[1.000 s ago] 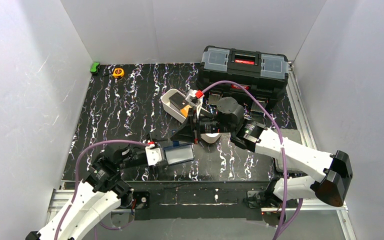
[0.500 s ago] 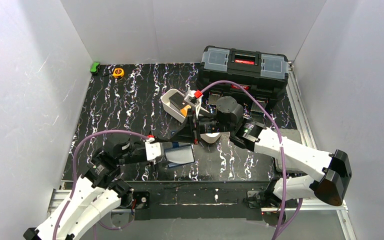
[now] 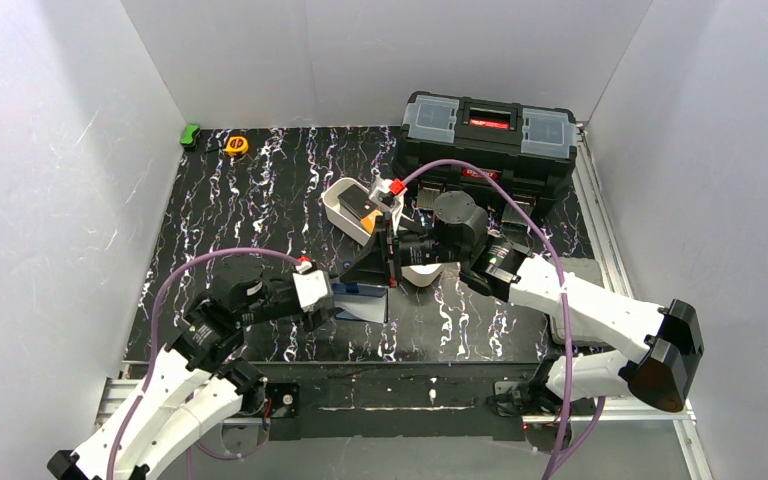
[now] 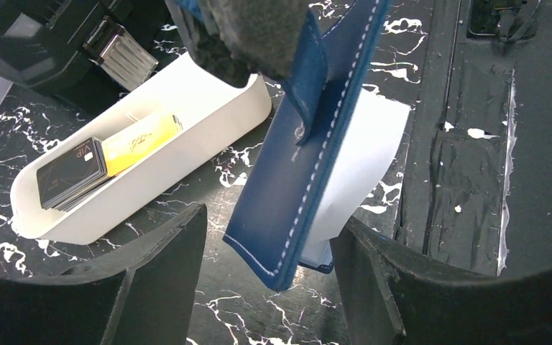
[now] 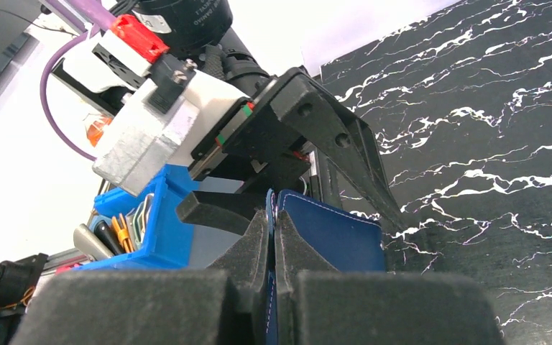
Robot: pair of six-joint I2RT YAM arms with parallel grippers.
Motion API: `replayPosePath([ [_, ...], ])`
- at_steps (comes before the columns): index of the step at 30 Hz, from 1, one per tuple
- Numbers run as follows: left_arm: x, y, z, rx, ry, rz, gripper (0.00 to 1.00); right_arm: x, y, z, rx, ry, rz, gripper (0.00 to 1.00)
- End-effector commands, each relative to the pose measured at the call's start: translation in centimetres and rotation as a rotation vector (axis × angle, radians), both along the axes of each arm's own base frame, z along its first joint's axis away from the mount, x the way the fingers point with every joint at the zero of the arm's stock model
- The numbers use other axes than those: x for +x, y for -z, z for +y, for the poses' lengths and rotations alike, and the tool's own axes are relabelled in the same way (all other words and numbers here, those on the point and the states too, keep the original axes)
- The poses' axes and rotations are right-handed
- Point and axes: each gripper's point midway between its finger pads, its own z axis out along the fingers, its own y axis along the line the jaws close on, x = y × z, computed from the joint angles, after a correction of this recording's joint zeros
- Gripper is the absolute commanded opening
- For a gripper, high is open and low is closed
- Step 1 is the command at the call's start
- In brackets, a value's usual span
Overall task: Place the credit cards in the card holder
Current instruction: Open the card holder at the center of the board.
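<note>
Two hands attend the navy-blue folding card holder (image 4: 309, 165), held on edge over the black marbled worktop (image 3: 230, 220). The left hand (image 4: 266, 237) straddles it, jaws apart and clear; the right hand (image 5: 273, 208) is clamped on its flap. Beyond, black and orange-yellow plastic credit cards (image 4: 72, 172) lie in a white oblong tray (image 4: 208, 122). Likely step: bracing the holder; next, spreading it open.

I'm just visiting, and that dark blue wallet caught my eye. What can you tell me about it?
The card holder is a navy, leather-looking folding wallet with pale stitching along its edges, a closing tab and a paler panel behind. It hangs tilted and slightly open, its upper edge pinched by the right gripper. Its lower corner sits between the fingers of the left gripper, which stand apart on either side.
</note>
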Motion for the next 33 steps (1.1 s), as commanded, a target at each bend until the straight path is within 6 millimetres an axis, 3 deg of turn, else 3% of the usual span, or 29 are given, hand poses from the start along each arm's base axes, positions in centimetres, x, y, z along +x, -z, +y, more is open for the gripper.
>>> replayPosePath([
  [1, -0.7, -2.0, 0.2, -0.029, 0.013, -0.024, 0.62, 0.2, -2.2, -0.1, 0.055, -0.009, -0.038, 0.01],
  [18, -1.1, -3.7, -0.7, -0.088, 0.036, 0.022, 0.56, -0.1, -2.3, 0.2, 0.049, -0.049, -0.019, 0.01],
  [24, -1.3, -4.0, -0.8, -0.094, 0.039, 0.04, 0.43, -0.1, -1.9, 0.4, 0.039, -0.054, -0.009, 0.01],
  [30, -1.5, -3.9, -0.9, -0.089, 0.043, 0.067, 0.23, 0.1, -1.9, 0.2, 0.037, -0.042, -0.01, 0.02],
  [33, -1.5, -3.7, -0.9, -0.078, 0.041, 0.089, 0.15, 0.4, -2.1, 0.0, 0.036, -0.029, 0.001, 0.18],
])
